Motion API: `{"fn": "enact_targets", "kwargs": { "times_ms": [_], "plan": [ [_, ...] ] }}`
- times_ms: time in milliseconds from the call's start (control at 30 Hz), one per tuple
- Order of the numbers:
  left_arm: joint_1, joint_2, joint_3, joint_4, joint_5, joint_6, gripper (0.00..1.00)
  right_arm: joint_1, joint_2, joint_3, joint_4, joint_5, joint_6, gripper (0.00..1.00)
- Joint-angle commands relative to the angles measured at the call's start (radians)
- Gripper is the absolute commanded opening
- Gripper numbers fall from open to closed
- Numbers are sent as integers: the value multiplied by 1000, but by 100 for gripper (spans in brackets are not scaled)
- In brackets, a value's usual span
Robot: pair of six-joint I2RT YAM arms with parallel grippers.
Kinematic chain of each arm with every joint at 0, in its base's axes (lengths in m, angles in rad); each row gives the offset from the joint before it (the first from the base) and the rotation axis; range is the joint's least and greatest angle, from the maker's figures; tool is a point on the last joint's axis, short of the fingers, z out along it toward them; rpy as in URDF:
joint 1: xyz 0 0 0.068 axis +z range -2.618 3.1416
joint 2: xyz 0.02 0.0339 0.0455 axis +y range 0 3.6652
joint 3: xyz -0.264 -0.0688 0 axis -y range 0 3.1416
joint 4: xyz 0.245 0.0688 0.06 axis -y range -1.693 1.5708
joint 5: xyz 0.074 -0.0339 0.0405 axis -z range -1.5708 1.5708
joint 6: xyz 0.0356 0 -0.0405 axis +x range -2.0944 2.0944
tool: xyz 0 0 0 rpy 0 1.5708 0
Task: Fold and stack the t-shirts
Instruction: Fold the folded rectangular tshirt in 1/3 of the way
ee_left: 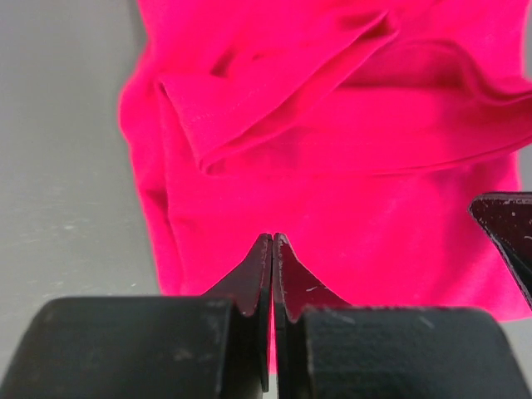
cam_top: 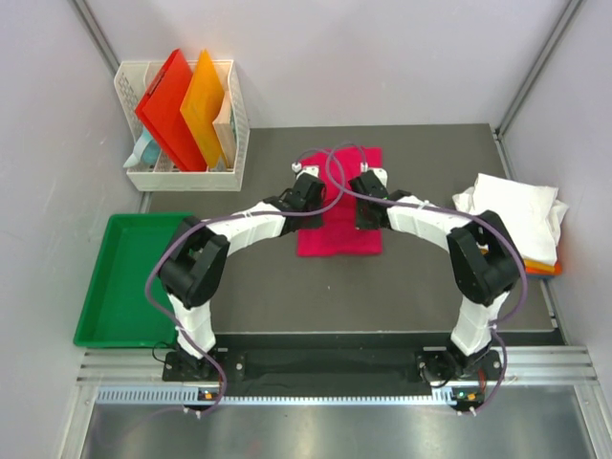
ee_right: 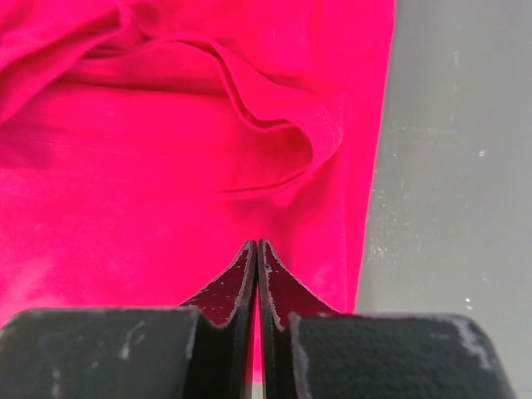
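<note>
The magenta-pink t-shirt lies as a partly folded rectangle at the middle of the dark mat. It fills the left wrist view and the right wrist view, with a sleeve folded in on each side. My left gripper is over the shirt's left side with its jaws pressed together, pink cloth showing in the slit between them. My right gripper stands the same way over the right side. A white folded t-shirt lies on an orange one at the right edge.
A white basket at the back left holds a stiff red folder and an orange folder. A green tray sits left of the mat. The right gripper's finger shows in the left wrist view.
</note>
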Motion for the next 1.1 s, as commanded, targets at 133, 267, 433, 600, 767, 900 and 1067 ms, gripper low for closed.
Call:
{"fn": "enact_targets", "kwargs": {
  "times_ms": [133,267,433,600,767,900,1067],
  "plan": [
    [1,97,8,57,85,-61,0,-14,158,176,29,9,-2,0],
    [1,111,-6,57,85,-67,0,-31,240,284,6,15,-11,0],
    [1,113,-9,56,77,-51,0,-68,331,467,-41,12,-26,0],
    [1,113,-11,48,73,-43,0,-111,397,548,-48,5,-23,0],
    [2,113,-26,39,66,-35,0,-147,503,692,-104,-14,-23,0],
    [1,61,-46,53,34,-37,0,-143,396,596,-34,-1,-43,0],
    [1,-90,-143,146,-3,-23,47,-128,85,375,66,-11,-34,30]
  ]
}}
